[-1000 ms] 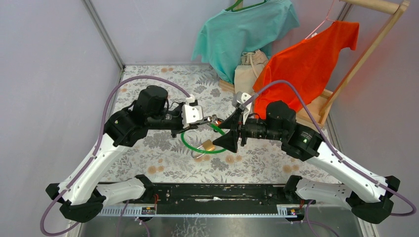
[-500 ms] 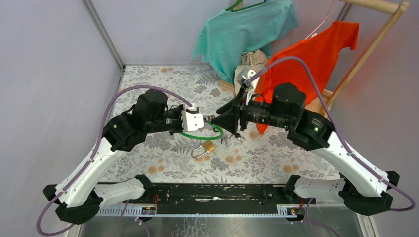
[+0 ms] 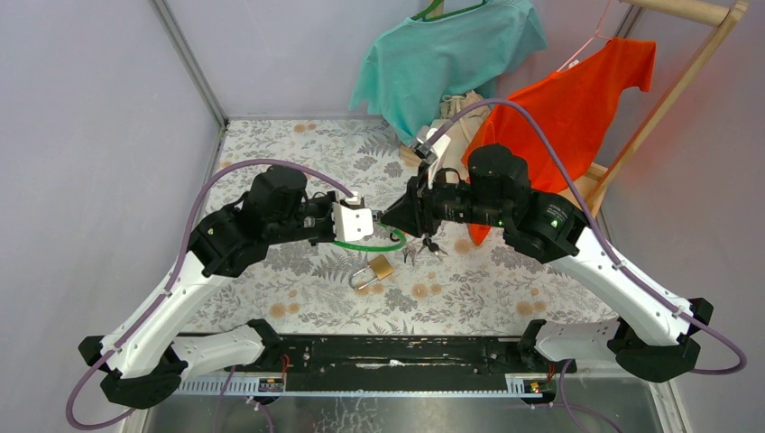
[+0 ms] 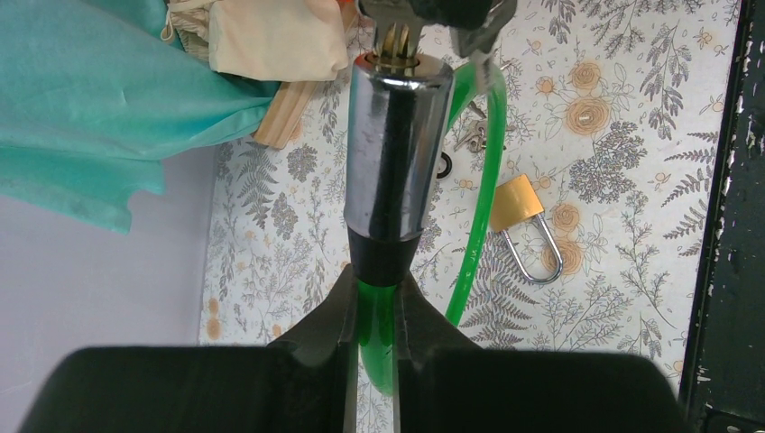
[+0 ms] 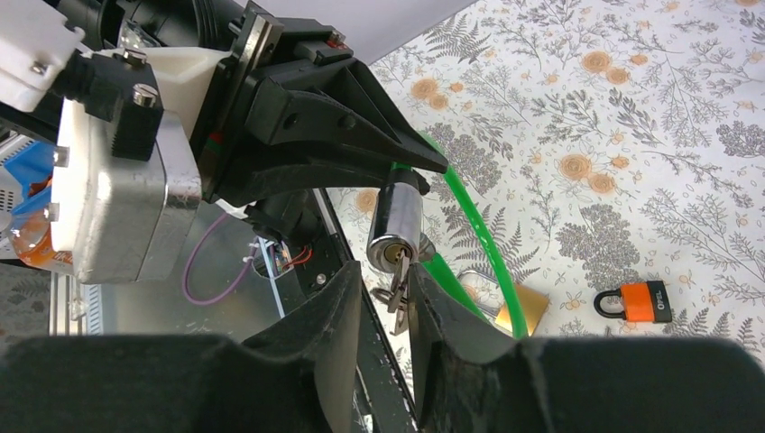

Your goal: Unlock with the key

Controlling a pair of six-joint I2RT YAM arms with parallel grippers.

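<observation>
Key sits in the cylinder of the cable lock, which the left gripper holds clamped above the table. The right gripper has moved in, its jaws narrowing about the key; a grip cannot be confirmed. Turning looks imminent. The floral table bears a brass padlock, and shirts hang behind.

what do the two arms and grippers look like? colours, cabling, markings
Both arms match: left arm and right arm have white long links, black joint housings and black bases. A purple cable loops along each. The left gripper and right gripper have black tapering fingers; the left has a white block behind them. No markings legible.
</observation>
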